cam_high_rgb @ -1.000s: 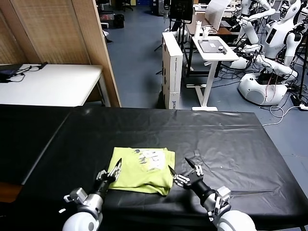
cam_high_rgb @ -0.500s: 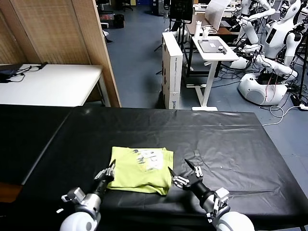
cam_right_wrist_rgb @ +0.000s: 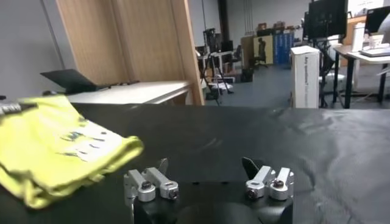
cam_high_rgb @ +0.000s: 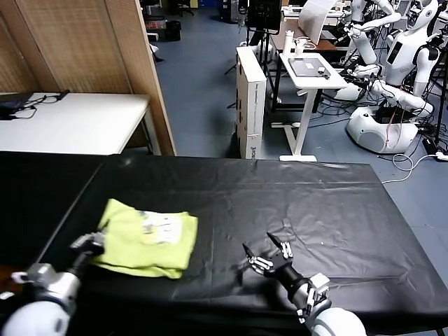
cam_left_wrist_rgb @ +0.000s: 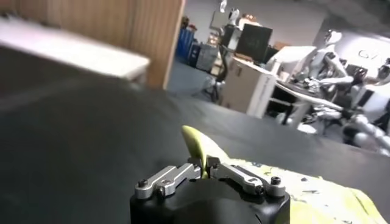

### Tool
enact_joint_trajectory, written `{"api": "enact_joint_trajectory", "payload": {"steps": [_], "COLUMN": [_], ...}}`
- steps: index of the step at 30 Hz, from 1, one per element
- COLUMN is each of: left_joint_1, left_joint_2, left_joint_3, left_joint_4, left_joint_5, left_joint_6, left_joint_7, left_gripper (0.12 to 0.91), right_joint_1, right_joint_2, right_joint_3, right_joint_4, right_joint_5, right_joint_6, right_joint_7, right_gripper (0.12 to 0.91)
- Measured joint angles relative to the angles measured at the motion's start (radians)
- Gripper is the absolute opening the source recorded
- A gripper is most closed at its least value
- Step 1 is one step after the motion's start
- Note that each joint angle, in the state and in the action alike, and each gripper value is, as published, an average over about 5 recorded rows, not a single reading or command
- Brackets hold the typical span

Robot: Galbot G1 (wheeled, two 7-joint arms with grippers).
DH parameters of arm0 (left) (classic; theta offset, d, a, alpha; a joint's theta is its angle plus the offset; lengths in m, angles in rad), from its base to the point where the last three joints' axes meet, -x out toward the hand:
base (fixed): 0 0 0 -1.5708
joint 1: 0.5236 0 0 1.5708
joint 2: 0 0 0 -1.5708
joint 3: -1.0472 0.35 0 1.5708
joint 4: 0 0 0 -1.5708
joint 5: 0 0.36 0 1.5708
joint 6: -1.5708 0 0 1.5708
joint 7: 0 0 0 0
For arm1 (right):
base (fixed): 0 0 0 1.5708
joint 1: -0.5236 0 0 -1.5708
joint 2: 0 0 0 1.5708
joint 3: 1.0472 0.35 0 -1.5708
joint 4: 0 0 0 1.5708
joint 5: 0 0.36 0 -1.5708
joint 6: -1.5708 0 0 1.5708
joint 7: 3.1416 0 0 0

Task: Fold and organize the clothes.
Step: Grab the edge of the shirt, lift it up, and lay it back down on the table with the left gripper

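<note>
Gripping the folded T-shirt (cam_high_rgb: 148, 235) near our table's (cam_high_rgb: 336, 203) left edge, our left gripper (cam_high_rgb: 89, 243) is clenched; our right gripper (cam_high_rgb: 264, 253) hangs released.

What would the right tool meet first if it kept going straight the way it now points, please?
Probably nothing but bare black table: the open right tool points ahead over empty cloth, and the folded T-shirt lies off to its left. Depth is uncertain.

Even indoor light, blurred wrist views
</note>
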Motion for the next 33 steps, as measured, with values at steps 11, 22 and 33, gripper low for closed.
{"api": "enact_joint_trajectory", "payload": {"steps": [11,22,33], "left_joint_1": [0.009,-0.048,-0.107], "left_joint_2": [-0.021,-0.323,-0.398], "left_joint_3": [0.066,0.506,0.604], "left_joint_4": [-0.16,-0.029,0.06], "left_joint_5": [0.061,0.226,0.297], "left_joint_6": [0.082,0.076,0.059], "left_joint_7": [-0.067,-0.123,-0.078], "left_gripper": [0.181,0.181,0.327], "right_joint_1": [-0.023,-0.022,0.042], "right_joint_2": [0.02,0.022,-0.008], "right_joint_3": [-0.001,-0.013,-0.056], "right_joint_4": [0.003,0.001,0.017], "right_joint_5": [-0.024,-0.025,0.15], "right_joint_6": [0.002,-0.012,-0.123], "right_joint_7": [-0.003,0.002,0.052], "right_gripper": [0.907,0.907,0.907]}}
